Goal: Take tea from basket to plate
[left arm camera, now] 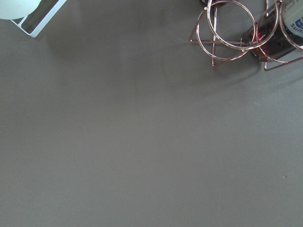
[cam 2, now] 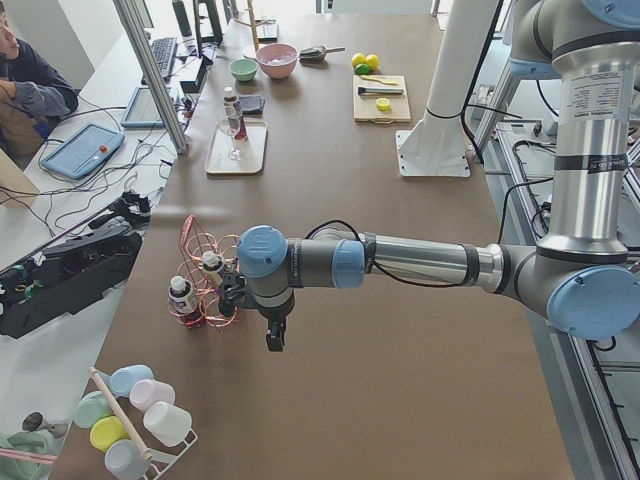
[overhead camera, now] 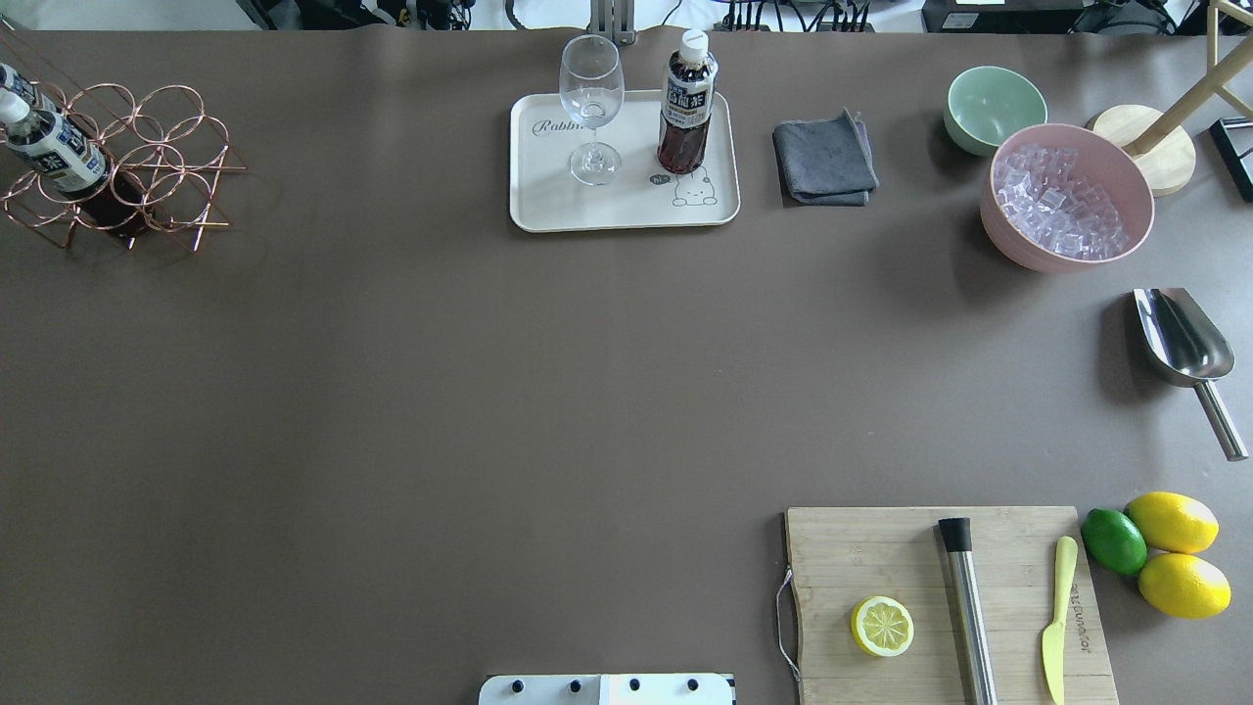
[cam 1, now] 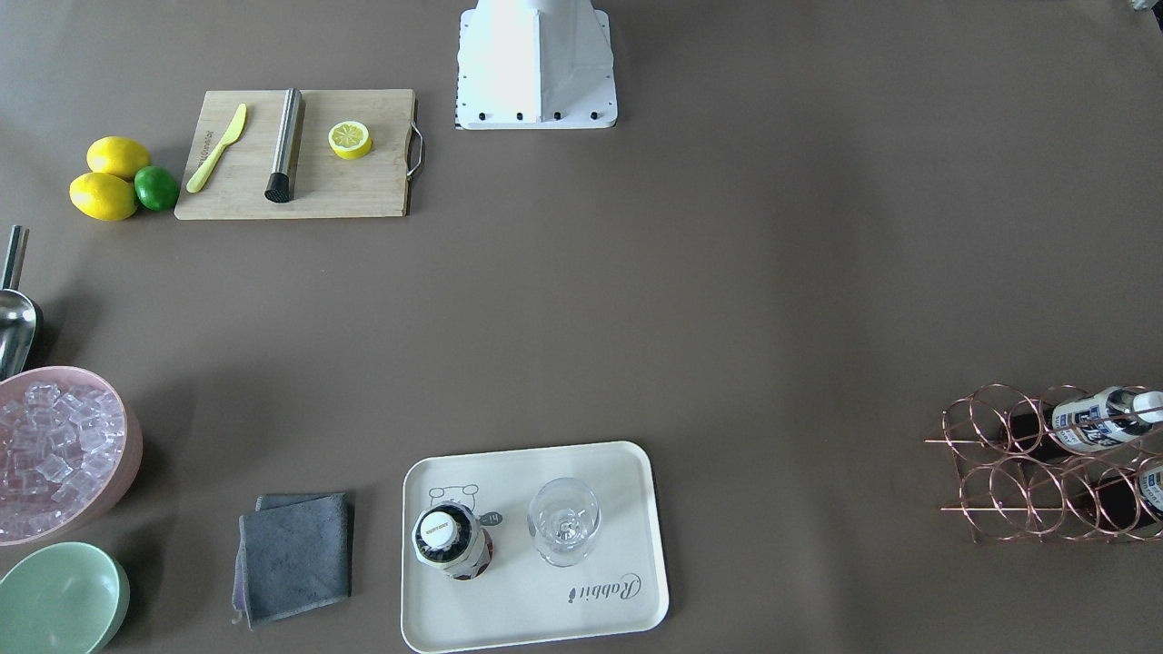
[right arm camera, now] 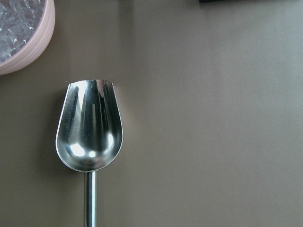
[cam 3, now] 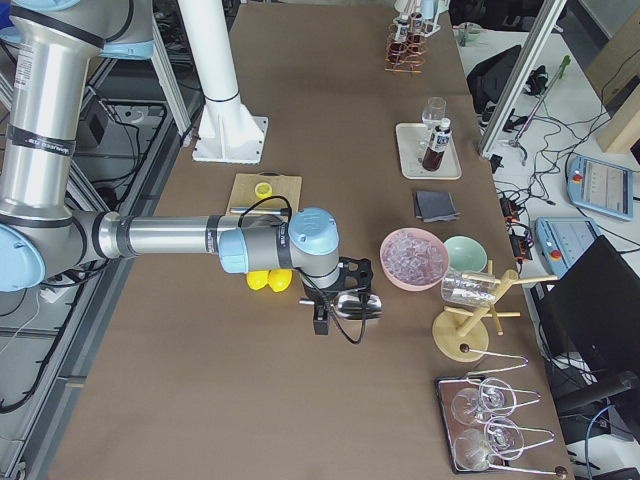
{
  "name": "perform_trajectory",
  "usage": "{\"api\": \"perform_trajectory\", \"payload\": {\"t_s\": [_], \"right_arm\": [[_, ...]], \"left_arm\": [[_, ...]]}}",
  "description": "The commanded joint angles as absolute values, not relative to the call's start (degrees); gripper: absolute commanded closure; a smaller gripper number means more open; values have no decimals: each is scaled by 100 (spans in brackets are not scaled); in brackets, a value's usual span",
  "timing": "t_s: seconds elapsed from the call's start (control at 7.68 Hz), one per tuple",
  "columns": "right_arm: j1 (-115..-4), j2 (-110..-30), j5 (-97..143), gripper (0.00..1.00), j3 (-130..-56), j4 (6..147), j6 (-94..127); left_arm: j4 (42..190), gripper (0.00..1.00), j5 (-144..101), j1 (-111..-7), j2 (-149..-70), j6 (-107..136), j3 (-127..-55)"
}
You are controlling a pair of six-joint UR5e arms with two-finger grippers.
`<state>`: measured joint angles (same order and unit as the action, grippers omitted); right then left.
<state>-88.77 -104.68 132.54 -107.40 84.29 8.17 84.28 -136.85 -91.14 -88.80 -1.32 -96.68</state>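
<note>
**A:** How was the desk (overhead camera: 392,392) laid out?

**B:** From overhead, the basket (overhead camera: 127,162) sat at ten o'clock and the plate (overhead camera: 548,211) at twelve. Both were at the far edge, well apart from each other.

**A:** And the arms?

**B:** The left arm (cam 2: 400,262) reached level across the desk. Its left hand (cam 2: 272,335) pointed down just beside the basket. The right hand (cam 3: 322,318) hung over the scoop (right arm camera: 89,127), near the ice bowl (cam 3: 413,257) at two o'clock. Only the side views showed either hand, so I could not tell how wide their fingers stood, but they held nothing.

**A:** Where was the tea?

**B:** One tea (overhead camera: 685,108) stood upright on the plate with its white cap on. It was at three o'clock of the glass (overhead camera: 591,108), and the printed bear (overhead camera: 693,186) was at its six o'clock. Two more bottles (overhead camera: 59,157) stood upright in the basket's rings, at its nine o'clock end.
</note>
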Motion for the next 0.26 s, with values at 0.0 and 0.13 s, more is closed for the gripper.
{"api": "perform_trajectory", "payload": {"t_s": [0.0,0.13], "right_arm": [[-8877,-10468,13254,0,-10740,8420,817],[-8877,-10468,13254,0,-10740,8420,817]], "left_arm": [[8429,2,-13685,-9123,-8877,-132,-9677],[8429,2,-13685,-9123,-8877,-132,-9677]]}}
